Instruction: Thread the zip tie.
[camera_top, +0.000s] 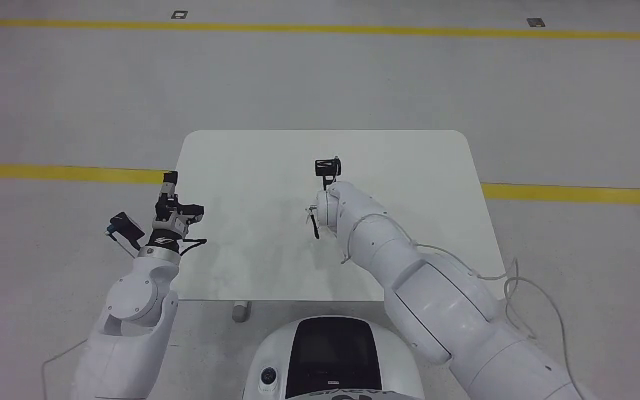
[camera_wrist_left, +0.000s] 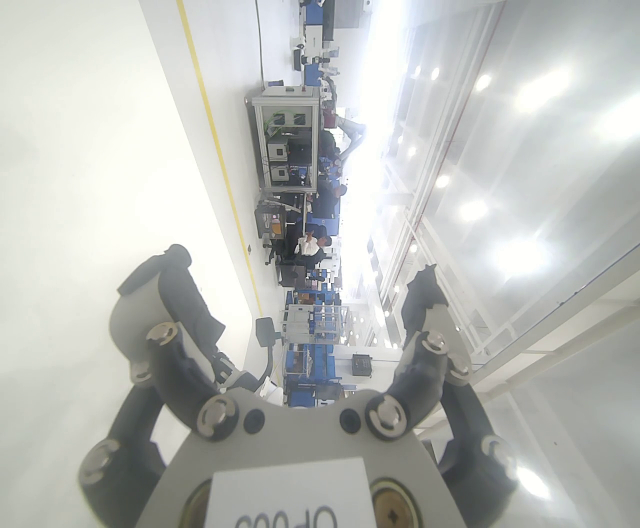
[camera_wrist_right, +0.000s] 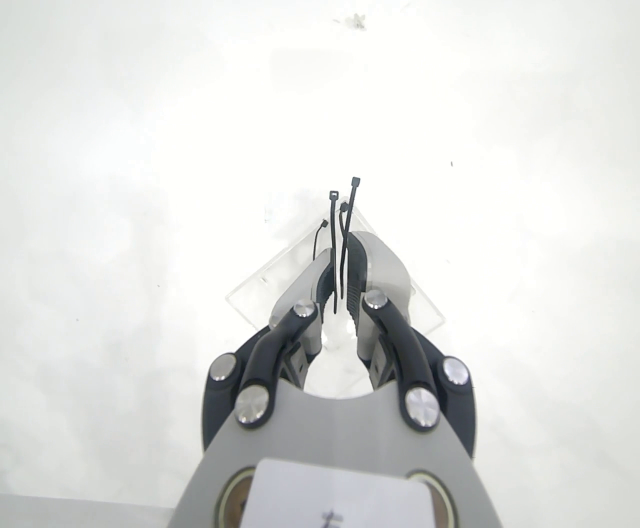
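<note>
Several black zip ties stand upright in a clear plastic holder on the white table. My right gripper is down over the holder near the table's middle, its fingers open by a narrow gap. Two of the ties run up through that gap, and one lies against a pad. From above, the right gripper has a black fitting beside it. My left gripper is open and empty, raised at the table's left edge and pointing out into the room.
A small white speck lies on the table beyond the holder. Yellow floor lines run behind and beside the table. A small grey object sits at the table's near edge.
</note>
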